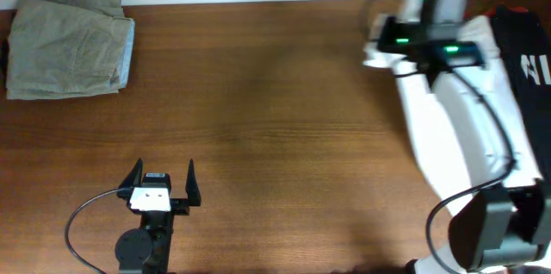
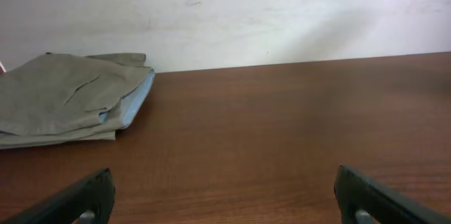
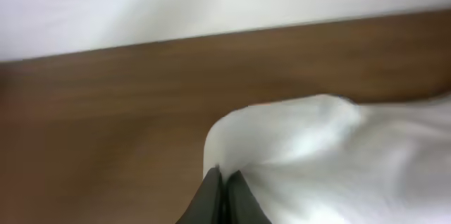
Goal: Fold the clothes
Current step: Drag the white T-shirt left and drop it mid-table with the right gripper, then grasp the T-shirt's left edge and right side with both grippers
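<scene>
1. Overhead: my left claw [image 1: 164, 179] sits near the front edge of the desk [image 1: 258, 110], toward the left, jaws spread wide and holding nothing. My right arm [image 1: 428, 43] reaches to the far right corner above the white T-shirt [image 1: 448, 136], which trails down the right side. An olive garment [image 1: 69, 41] lies folded in the far left corner, and a black shirt [image 1: 527, 59] is at the right edge.
2. Left wrist: my fingers [image 2: 77, 199] stand far apart over bare wood.
3. Right wrist: my right claw [image 3: 222, 178] is pinched together on the T-shirt's edge (blurred here).
</scene>
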### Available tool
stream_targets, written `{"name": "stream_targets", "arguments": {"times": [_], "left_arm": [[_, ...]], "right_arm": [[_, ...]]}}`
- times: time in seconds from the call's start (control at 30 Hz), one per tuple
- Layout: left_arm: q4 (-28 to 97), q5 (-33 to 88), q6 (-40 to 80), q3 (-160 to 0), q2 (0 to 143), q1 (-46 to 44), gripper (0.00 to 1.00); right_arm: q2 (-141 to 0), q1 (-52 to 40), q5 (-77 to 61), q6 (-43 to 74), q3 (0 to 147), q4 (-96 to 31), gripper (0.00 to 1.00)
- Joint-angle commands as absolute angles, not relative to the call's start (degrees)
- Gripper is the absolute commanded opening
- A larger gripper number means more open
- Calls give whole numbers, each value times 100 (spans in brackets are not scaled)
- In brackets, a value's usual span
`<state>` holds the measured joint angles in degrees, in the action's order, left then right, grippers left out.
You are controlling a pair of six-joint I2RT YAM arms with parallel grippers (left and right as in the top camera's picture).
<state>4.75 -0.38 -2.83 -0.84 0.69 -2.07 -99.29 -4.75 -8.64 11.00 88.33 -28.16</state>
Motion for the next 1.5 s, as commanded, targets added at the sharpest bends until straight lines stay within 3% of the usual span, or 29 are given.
{"name": "stream_targets", "arguments": {"times": [0.0, 0.07, 0.17, 0.2, 0.23, 0.33, 0.37, 0.43, 0.47, 0.6, 0.73, 0.8, 0.83, 0.9, 1.1, 1.2, 1.27, 1.37, 1.47], "left_arm": [[478, 8, -355, -51, 45, -185, 99], [478, 8, -355, -51, 45, -185, 99], [478, 8, -355, -51, 45, -185, 99], [478, 5, -355, -51, 45, -185, 99], [478, 8, -355, -51, 45, -185, 99], [478, 8, -355, -51, 45, -185, 99], [478, 8, -355, -51, 45, -185, 99], [478, 8, -355, -51, 45, -185, 99], [478, 8, -355, -51, 45, -185, 99], [478, 8, -355, -51, 45, -185, 99], [464, 95, -349, -51, 45, -185, 99], [281, 843, -47, -54, 45, -187, 99], [-307, 1896, 257, -54, 45, -187, 99], [-1492, 2718, 257, -54, 45, -187, 99], [-2290, 2912, 519, -54, 45, -185, 99], [-2436, 2364, 751, -416, 132, -185, 99], [-1922, 2053, 749, -1149, 611, -185, 99], [943, 2932, 75, -3743, 2738, -187, 99], [2322, 2978, -183, -5216, 4268, -165, 99]], "right_arm": [[-10158, -1925, -1323, 1730, 8895, -2449, 4], [-10739, -3212, -1706, 2152, 8895, -1881, 4], [-11249, -4176, -1975, 2342, 8895, -1623, 4], [-11365, -4495, -1968, 2263, 8895, -1640, 9], [-11358, -4654, -1966, 2099, 8897, -1671, 22], [-11098, -4239, -1269, 1990, 9480, -2733, 41], [-10967, -3804, -980, 1990, 9913, -3507, 66], [-10873, -2884, -963, 1997, 10656, -4755, 96], [-10871, -2541, -1011, 1997, 10831, -5009, 99], [-10934, -1214, -1151, 1994, 10875, -6635, 99], [-10903, -454, -1253, 2460, 10877, -7371, 98], [-10676, -309, -1372, 2626, 10877, -7577, 93], [-10442, -301, -1367, 2624, 10877, -7662, 93], [-9848, -303, -1326, 2576, 10877, -7891, 93], [-8027, -303, -1264, 2408, 10877, -8711, 95], [-7459, -303, -1310, 2432, 10875, -8840, 98], [-7242, -303, -1330, 2436, 10875, -8947, 100], [-7122, -303, -1330, 2449, 10875, -9295, 99], [-7135, -303, -1315, 2423, 10864, -9548, 99]]}}
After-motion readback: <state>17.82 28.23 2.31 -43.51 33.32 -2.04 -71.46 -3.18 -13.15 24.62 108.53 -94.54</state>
